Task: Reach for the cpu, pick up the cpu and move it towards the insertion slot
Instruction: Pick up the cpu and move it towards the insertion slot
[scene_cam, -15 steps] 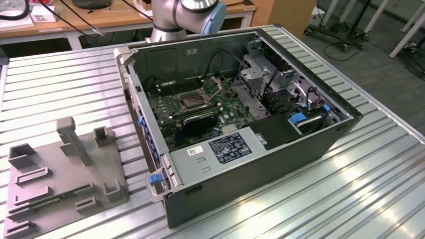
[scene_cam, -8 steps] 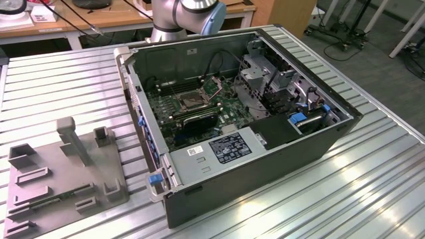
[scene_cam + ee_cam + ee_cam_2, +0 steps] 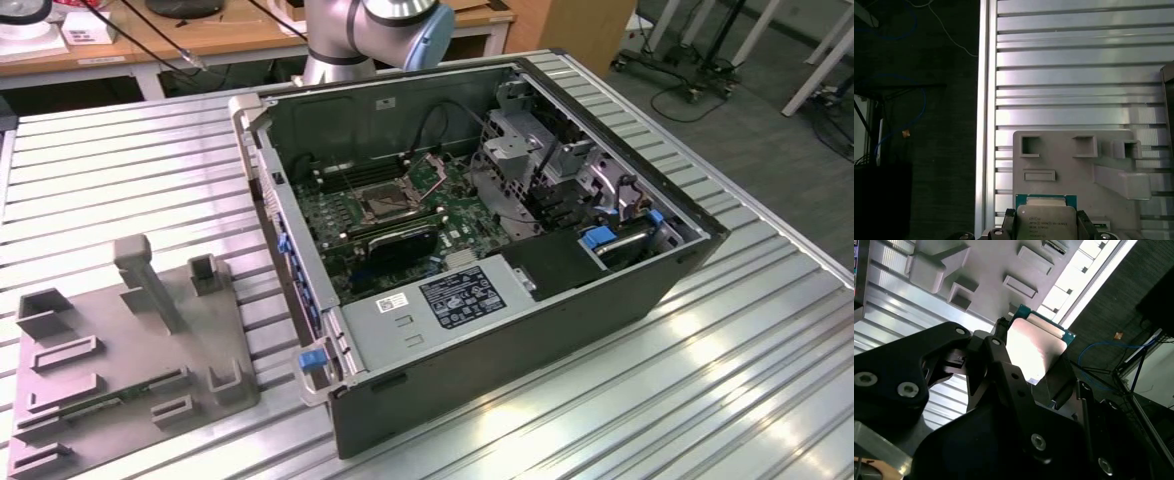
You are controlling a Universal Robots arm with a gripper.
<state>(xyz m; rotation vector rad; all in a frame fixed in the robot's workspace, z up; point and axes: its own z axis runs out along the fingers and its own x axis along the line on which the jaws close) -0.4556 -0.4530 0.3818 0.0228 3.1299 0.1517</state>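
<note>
Clamping the cpu (image 3: 1045,220) by 2 opposite edges, the tool (image 3: 1046,228) holds it clear of the grey plastic fixture (image 3: 1074,165) on the slatted metal desk (image 3: 1064,75). In the exterior view, the insertion slot (image 3: 386,203) sits on the green motherboard (image 3: 350,228) inside the open computer case (image 3: 534,330).

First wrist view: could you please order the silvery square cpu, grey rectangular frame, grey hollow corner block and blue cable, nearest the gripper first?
1. The cpu, held in the gripper.
2. Rectangular frame, mid fixture.
3. Hollow corner block, fixture's far corner.
4. Blue cable, beyond the table's edge.
</note>
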